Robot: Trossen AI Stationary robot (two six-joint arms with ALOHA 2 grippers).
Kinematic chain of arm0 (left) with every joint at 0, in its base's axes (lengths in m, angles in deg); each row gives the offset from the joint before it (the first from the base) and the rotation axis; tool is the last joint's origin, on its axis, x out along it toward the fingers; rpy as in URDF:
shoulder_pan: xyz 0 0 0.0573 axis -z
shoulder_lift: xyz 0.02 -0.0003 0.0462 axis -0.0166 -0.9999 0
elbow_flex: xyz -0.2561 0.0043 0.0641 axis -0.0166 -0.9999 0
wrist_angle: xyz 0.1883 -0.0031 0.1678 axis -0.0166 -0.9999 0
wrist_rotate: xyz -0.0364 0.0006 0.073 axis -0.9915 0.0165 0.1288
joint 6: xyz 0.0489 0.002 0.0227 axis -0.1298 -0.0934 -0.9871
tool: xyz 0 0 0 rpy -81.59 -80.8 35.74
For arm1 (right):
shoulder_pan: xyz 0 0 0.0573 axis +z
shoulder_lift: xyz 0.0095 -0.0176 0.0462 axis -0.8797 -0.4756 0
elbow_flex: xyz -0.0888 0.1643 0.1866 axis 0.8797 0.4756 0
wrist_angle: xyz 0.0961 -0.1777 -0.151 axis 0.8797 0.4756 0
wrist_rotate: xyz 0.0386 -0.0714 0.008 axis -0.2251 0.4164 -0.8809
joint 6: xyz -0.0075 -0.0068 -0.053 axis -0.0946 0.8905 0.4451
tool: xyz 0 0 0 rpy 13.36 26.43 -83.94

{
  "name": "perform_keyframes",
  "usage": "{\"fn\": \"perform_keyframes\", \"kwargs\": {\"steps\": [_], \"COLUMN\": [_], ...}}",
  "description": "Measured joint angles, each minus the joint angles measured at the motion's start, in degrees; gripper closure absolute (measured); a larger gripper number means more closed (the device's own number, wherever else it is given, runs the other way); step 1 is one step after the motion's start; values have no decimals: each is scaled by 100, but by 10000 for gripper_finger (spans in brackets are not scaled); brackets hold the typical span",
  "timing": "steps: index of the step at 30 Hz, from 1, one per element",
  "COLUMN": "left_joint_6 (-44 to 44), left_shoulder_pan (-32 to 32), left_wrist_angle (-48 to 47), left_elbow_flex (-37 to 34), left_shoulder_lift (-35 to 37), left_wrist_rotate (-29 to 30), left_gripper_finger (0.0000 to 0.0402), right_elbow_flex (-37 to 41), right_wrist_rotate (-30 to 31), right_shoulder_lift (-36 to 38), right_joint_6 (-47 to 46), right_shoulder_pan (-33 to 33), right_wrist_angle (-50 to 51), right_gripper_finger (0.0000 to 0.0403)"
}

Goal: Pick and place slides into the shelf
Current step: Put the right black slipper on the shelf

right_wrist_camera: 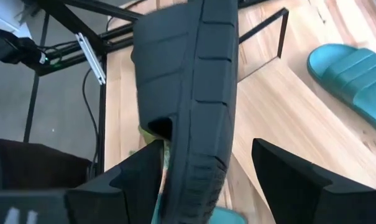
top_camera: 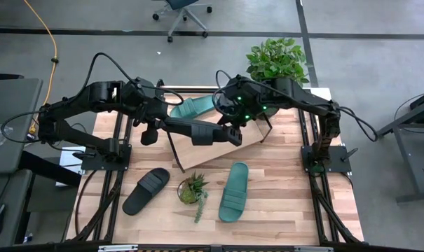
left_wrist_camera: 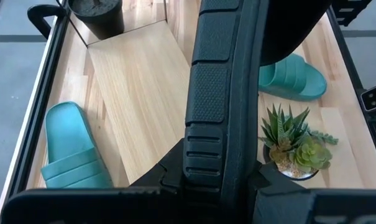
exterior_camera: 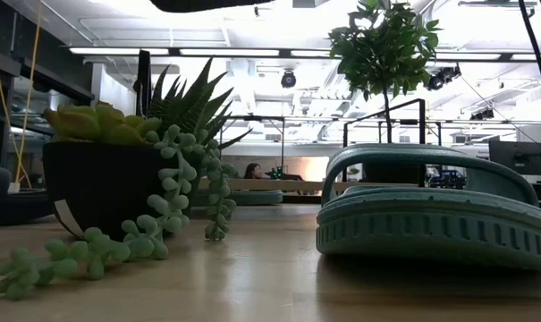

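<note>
A black slide (top_camera: 213, 133) (top_camera: 197, 131) is gripped by the left hand above the shelf (top_camera: 197, 150), beside which the right hand (top_camera: 229, 129) is spread open, one teal slide (top_camera: 192, 107) lying at the shelf's far edge.

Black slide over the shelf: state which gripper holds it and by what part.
The left gripper holds the black slide by one end, its sole edge between the fingers. The right gripper stands open around the other end, not gripping.

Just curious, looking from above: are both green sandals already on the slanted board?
No, one green sandal lies on the tabletop near the small plant, off the slanted board.
</note>
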Motion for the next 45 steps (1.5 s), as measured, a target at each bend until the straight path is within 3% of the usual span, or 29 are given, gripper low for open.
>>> {"fn": "perform_keyframes", "kwargs": {"steps": [6, 16, 23, 34, 45], "left_joint_6": [-4, -149, -156, -303, -400], "left_shoulder_pan": [0, 0, -2, -4, -4], "left_wrist_angle": [-20, -20, 7, 22, 7], "left_elbow_flex": [0, 0, 0, 0, 0], "left_shoulder_lift": [0, 0, 4, 4, 4], "left_wrist_rotate": [2, 18, 66, 462, 645], "left_gripper_finger": [344, 342, 305, 220, 208], "right_elbow_flex": [0, 1, 0, 7, 7], "right_wrist_rotate": [281, 305, 485, 956, 1285], "right_shoulder_lift": [10, 17, 17, 20, 74], "right_joint_6": [-2, -197, -286, -657, -1053], "right_shoulder_pan": [0, 2, 0, 134, 472], "right_wrist_angle": [71, 73, 122, 1511, 1469], "right_gripper_finger": [203, 310, 376, 383, 383]}}
